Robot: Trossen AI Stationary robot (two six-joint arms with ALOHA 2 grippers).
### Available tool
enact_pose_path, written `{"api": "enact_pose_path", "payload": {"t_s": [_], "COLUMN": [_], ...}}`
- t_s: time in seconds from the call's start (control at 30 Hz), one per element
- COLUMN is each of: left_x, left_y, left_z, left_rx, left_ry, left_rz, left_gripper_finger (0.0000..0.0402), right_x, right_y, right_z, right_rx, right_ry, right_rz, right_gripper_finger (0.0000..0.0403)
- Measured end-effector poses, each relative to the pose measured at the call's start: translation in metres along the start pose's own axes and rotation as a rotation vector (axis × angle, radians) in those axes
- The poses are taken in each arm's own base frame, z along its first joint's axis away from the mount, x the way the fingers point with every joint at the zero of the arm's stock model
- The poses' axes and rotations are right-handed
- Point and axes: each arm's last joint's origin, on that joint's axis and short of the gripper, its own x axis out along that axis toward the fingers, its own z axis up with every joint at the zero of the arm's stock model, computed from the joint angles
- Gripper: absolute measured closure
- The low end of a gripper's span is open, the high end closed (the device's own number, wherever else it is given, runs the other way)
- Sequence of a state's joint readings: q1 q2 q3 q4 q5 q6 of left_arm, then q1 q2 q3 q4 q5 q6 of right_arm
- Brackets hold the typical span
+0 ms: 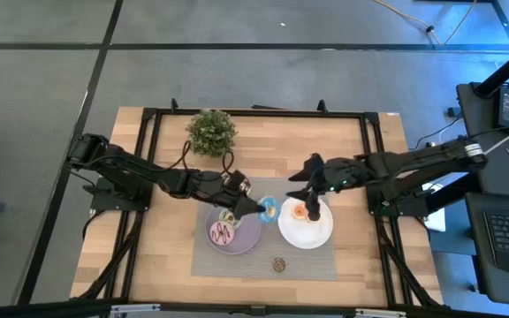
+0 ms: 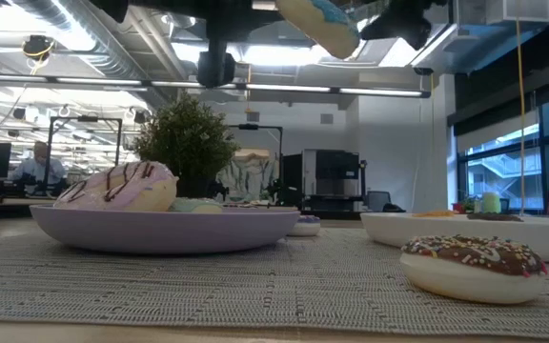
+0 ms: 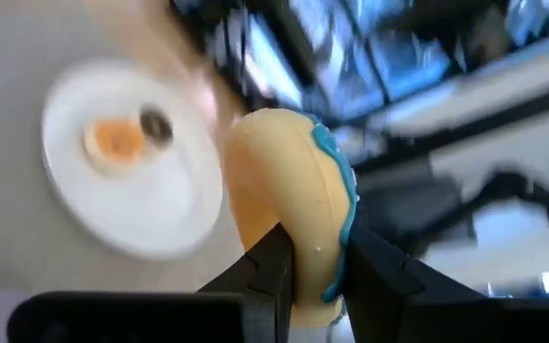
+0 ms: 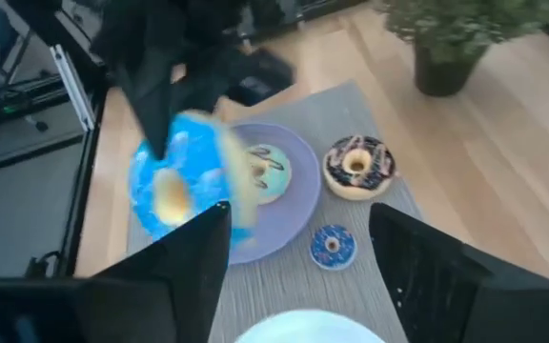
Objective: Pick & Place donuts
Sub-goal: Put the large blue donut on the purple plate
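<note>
Left end effector (image 3: 315, 272) pinching blue donut (image 3: 289, 214) upright on edge, above mat (image 1: 321, 265)

Table (image 1: 360, 177): pale wood, matt. Mat (image 2: 255, 276): grey woven cloth, ribbed. Plates (image 2: 160, 229): smooth, glossy. Sprinkled donut (image 2: 473, 267): glossy plastic look.

Eight donuts show across the views:
- one pink donut (image 1: 222, 233)
- one green donut (image 1: 228, 215)
- one large blue donut (image 1: 269, 209)
- one small blue donut (image 4: 332, 245)
- one orange donut (image 1: 300, 211)
- one small dark donut (image 3: 155, 125)
- two with chocolate icing and sprinkles: the front chocolate donut (image 1: 278, 263) and the rear chocolate donut (image 4: 355, 167)

There are two plates, one lilac plate (image 1: 247, 240) and one white plate (image 1: 318, 233). There is one potted plant (image 1: 211, 132) and one grey mat (image 1: 321, 261).
</note>
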State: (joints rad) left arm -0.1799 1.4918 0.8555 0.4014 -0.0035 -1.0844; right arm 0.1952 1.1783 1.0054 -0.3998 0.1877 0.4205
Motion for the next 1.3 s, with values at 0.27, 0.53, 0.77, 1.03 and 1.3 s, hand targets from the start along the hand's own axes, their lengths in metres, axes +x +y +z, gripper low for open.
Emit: {"api": "enact_pose_path", "payload": {"t_s": [0.27, 0.53, 0.77, 1.03, 1.3], "left_x": [-0.006, -0.011, -0.011, 0.004, 0.013], "left_y": [0.025, 0.044, 0.053, 0.075, 0.088], "left_z": [-0.019, -0.007, 0.005, -0.004, -0.011], "left_rx": [-0.007, 0.045, 0.031, 0.006, -0.013], "left_ry": [0.322, 0.445, 0.459, 0.536, 0.565], "left_rz": [0.198, 0.249, 0.232, 0.27, 0.297], "left_gripper_finger": [0.0333, 0.0339, 0.0341, 0.0341, 0.0341], "right_x": [-0.023, -0.016, -0.005, 0.004, 0.004], "right_y": [-0.004, -0.003, -0.002, -0.003, -0.004], "right_z": [0.002, 0.001, -0.003, -0.005, -0.005], "right_rx": [0.053, 0.05, 0.043, 0.038, 0.04], "right_ry": [-0.025, -0.007, 0.027, 0.051, 0.05], "right_rz": [0.01, 0.001, -0.016, -0.034, -0.039], "right_gripper_finger": [0.0149, 0.0149, 0.0149, 0.0149, 0.0149]}}
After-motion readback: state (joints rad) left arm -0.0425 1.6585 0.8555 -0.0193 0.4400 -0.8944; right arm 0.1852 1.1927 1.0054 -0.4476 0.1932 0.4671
